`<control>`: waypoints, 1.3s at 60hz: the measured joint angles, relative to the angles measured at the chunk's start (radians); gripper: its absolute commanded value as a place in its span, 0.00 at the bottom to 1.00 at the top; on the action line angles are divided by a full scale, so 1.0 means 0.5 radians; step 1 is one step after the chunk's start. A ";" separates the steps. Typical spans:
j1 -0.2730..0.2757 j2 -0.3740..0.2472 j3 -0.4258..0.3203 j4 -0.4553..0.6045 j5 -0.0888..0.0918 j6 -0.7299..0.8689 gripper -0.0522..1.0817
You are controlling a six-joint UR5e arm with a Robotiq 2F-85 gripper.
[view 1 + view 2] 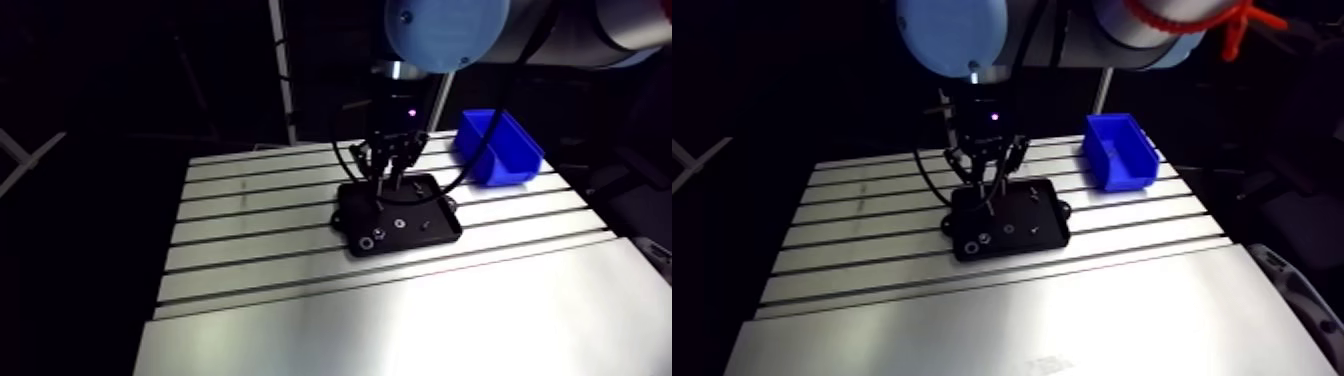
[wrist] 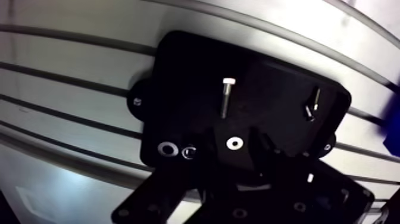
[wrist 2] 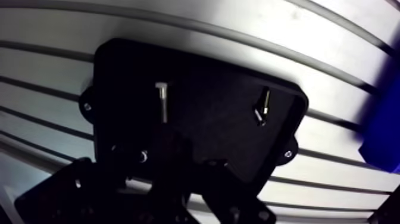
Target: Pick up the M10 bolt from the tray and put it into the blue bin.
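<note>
I judge this to be the reach-and-line-up stage: the gripper [image 1: 390, 183] hangs over the black tray [image 2: 178, 71] with its fingers [image 2: 265, 146] apart and nothing between them. The bolt [image 2: 227, 95] I take for the M10 is the long silver one. It stands upright on the tray floor just ahead of the fingertips, head up and shank running down. To do this well, I want to move forward until the shank sits midway between the fingers. Then I keep the wrist as it is turned, since the pads already close across the shank, and come straight down until the tips nearly meet the tray floor. I would grip near the middle of the shank, or a little toward the head, so it does not tip when lifted. A round shank can roll out of a squeeze, so I close slowly. A washer [image 2: 234, 143] lies right by the fingertips, with a second washer [image 2: 166, 148] and a nut [image 2: 189, 152] beside it. A shorter dark screw [image 2: 311, 104] sits well apart from the bolt, and I must catch none of these. The bolt looks bright, straight and slim, with a small pale head; I read it as plain steel, stiff and smooth. The blue bin [image 1: 500, 145] stands on the table [image 1: 400, 320] beyond the tray, apart from it.
</note>
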 measured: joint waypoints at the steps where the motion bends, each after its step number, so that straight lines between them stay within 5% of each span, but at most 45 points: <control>1: 0.000 0.001 0.002 -0.005 0.000 -0.002 0.55; 78: 0.001 0.087 0.048 -0.223 0.030 0.015 0.55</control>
